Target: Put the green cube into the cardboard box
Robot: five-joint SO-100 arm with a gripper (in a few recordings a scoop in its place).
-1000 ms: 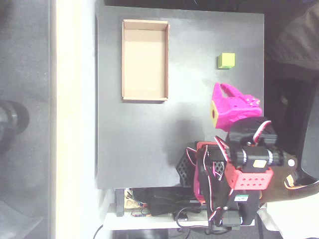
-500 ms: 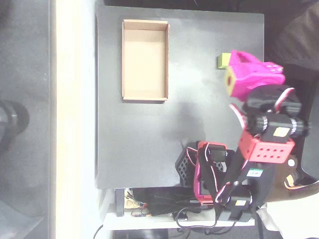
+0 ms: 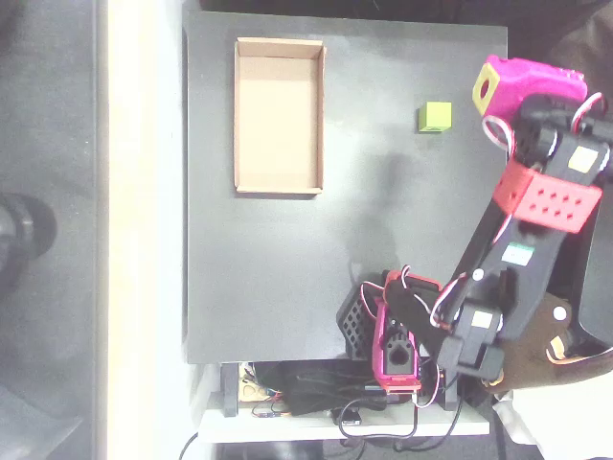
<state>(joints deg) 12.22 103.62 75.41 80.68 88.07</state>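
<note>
In the overhead view the magenta pincer (image 3: 522, 84) now sits at the right edge of the dark worktop (image 3: 383, 240), to the right of the green cube (image 3: 435, 116); a second ago it was lower, nearer the arm's base, and half a second ago it covered part of the cube; whether its fingers are spread or pressed together cannot be told from above. The cube lies free on the worktop, well apart from the empty cardboard box (image 3: 279, 115) at the upper left; the grasp seems not yet made, so the arm probably must come back over the cube.
</note>
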